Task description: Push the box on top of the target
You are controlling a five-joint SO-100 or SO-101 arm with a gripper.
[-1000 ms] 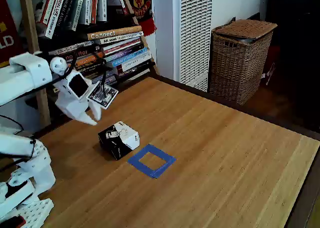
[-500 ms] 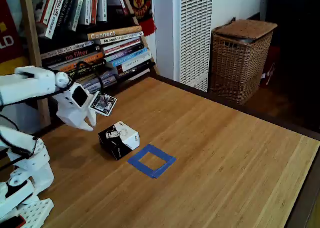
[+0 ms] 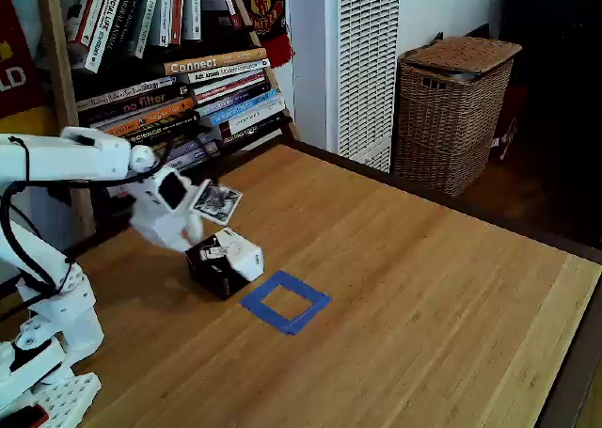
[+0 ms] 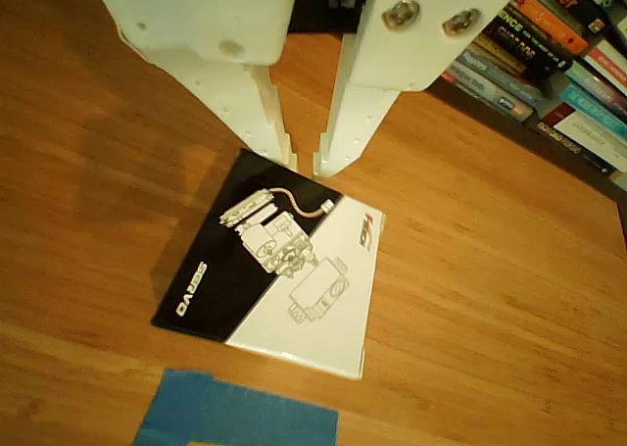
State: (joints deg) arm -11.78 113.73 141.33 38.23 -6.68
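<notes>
Fixed view: box (image 3: 224, 258) sits just beside the blue tape target (image 3: 285, 301), on its bookshelf side, not over it yet, so the push is still to do. White claw (image 3: 191, 241) is at the box's far-left side, at or near contact.

Other view: claw (image 4: 304, 162) fingers nearly closed, narrow gap, holding nothing, tips at the servo box's (image 4: 279, 270) far top edge. Target (image 4: 235, 415) corner lies just beyond the box's near edge.
</notes>
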